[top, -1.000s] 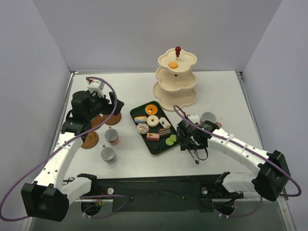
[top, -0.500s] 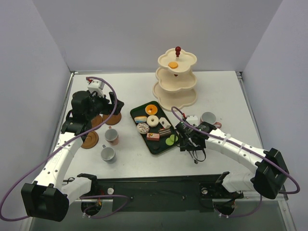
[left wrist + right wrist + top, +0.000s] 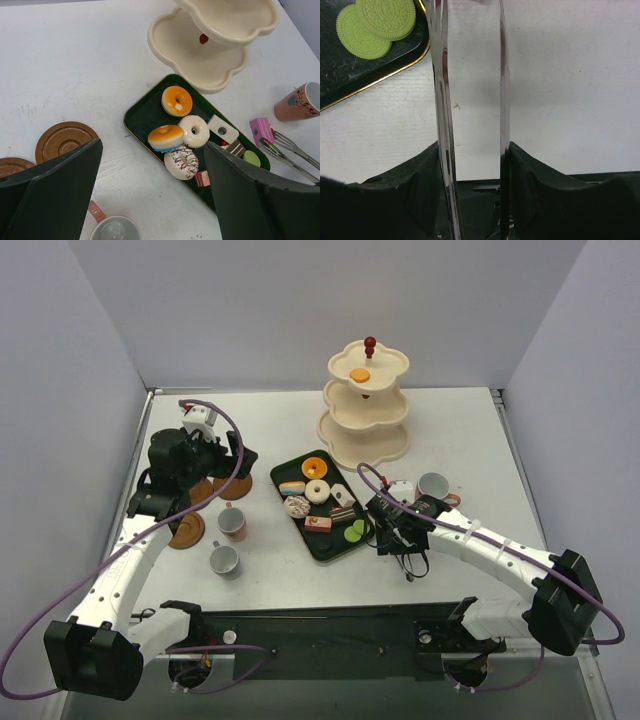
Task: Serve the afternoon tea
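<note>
A cream three-tier stand with a red knob (image 3: 368,408) is placed near the far edge of the desk. One orange toy sweet (image 3: 360,375) lies on its top tier.

A dark green rectangular tray (image 3: 322,545) is set at the middle of the desk. Nine toy sweets are counted on it:
- three donuts, one orange-glazed (image 3: 176,100), one white (image 3: 194,131) and one sprinkled (image 3: 181,162)
- one orange-and-blue macaron (image 3: 165,137)
- three small cake slices
- two green cookies (image 3: 375,22), overlapping at the tray's near right corner

One more pink cake slice (image 3: 261,130) lies on the desk off the tray, at the tips of the tongs.

Three small cups are seen. A pink one (image 3: 232,523) and a grey one (image 3: 224,560) stand left of the tray, and another pink one (image 3: 435,486) stands toward the right edge. Three round brown saucers (image 3: 186,530) are grouped toward the left edge, one of them partly hidden by the left arm.

The left gripper (image 3: 152,145) is held above the saucers with its jaws spread wide and nothing between them. The right gripper (image 3: 472,150) is closed on a pair of long metal tongs (image 3: 442,100). Both blades are pressed between its fingers, just right of the tray.
</note>
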You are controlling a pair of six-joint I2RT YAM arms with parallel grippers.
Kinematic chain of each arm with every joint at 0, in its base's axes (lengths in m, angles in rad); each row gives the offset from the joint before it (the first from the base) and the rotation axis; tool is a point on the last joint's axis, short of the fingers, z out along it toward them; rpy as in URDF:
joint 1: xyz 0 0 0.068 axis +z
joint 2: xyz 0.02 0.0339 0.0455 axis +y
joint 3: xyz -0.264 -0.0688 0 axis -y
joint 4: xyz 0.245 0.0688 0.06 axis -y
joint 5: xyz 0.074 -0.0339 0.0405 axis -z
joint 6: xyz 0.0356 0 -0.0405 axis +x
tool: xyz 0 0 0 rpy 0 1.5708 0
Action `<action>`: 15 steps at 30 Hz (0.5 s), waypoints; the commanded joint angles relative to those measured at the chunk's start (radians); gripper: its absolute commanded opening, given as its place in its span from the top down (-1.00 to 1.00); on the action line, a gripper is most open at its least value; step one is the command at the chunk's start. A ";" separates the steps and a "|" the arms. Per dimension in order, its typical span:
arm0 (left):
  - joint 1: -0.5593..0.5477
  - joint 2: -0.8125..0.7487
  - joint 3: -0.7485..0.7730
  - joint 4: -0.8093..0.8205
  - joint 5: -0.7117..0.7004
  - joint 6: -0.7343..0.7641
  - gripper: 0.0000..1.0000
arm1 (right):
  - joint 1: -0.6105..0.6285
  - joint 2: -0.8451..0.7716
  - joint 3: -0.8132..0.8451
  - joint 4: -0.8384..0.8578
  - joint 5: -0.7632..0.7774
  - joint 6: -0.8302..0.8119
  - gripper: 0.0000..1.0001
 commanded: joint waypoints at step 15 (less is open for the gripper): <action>-0.005 -0.011 0.017 0.048 0.007 0.004 -0.88 | -0.004 -0.088 0.062 -0.105 0.087 -0.033 0.83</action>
